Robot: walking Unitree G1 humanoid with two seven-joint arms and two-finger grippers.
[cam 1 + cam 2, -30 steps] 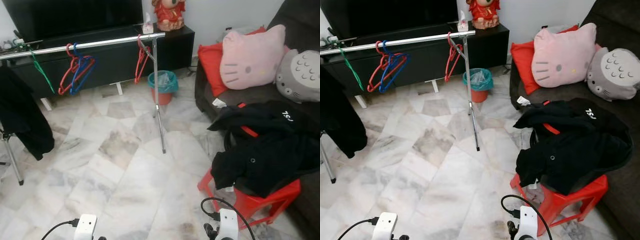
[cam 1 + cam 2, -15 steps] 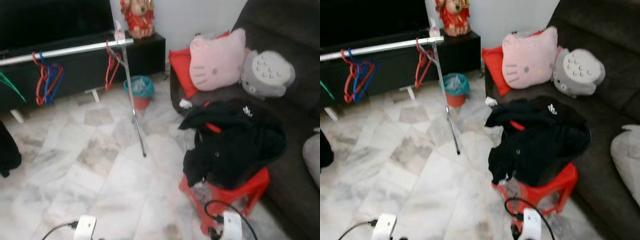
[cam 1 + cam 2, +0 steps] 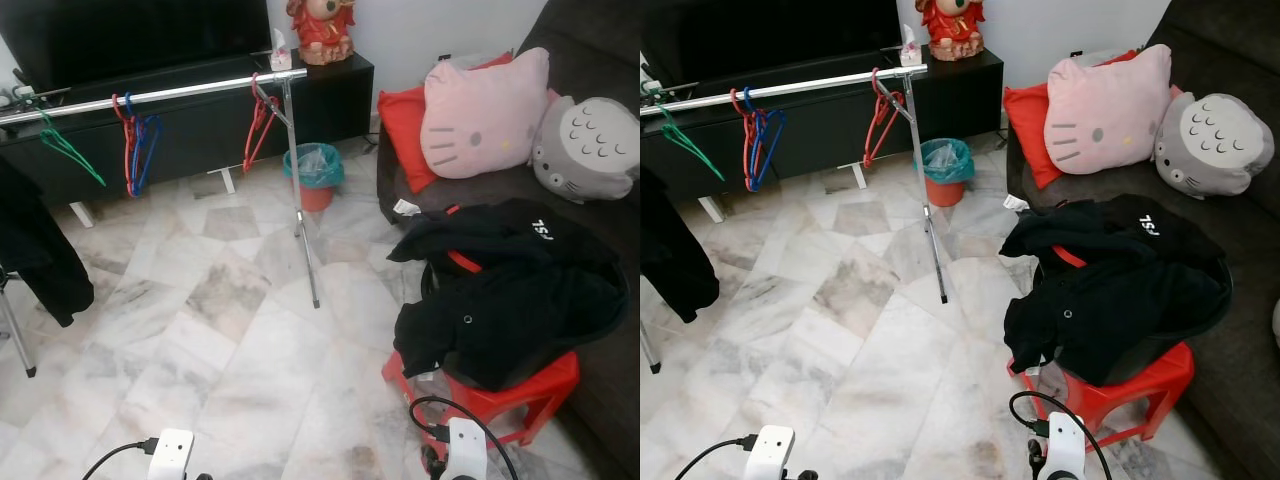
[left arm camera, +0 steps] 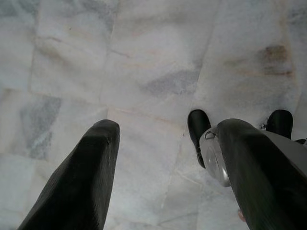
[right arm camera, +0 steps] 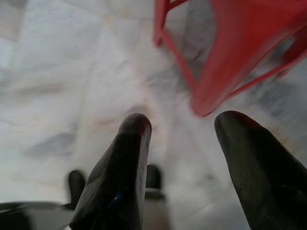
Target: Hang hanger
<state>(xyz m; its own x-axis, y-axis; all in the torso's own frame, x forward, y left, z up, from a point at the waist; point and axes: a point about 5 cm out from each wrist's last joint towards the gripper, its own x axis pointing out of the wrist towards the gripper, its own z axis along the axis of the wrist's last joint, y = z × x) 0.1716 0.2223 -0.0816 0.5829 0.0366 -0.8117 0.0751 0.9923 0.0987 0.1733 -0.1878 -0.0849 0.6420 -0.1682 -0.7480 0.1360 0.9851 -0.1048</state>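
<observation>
A silver clothes rail (image 3: 170, 92) stands across the back of the room. On it hang a green hanger (image 3: 68, 150), a red and a blue hanger (image 3: 135, 140) together, and a red hanger (image 3: 260, 120) near the rail's right post. A black jacket (image 3: 510, 295) lies heaped on a red stool (image 3: 520, 395), with a red strip (image 3: 462, 262) showing in its folds. My left gripper (image 4: 168, 127) hangs open over bare marble floor. My right gripper (image 5: 183, 119) is open too, low beside the red stool (image 5: 230, 52), holding nothing.
A black garment (image 3: 35, 250) hangs at the rail's left end. A teal bin (image 3: 318, 172) stands behind the rail's right post (image 3: 305, 230). A dark sofa (image 3: 600, 60) with a pink cushion (image 3: 485, 100) and a grey cushion (image 3: 590, 135) runs along the right. Marble floor (image 3: 220, 330) lies open between.
The camera swung right half a second ago and has swung back left, so the whole picture has shifted. Both grippers stay low and open; nothing has been picked up.
</observation>
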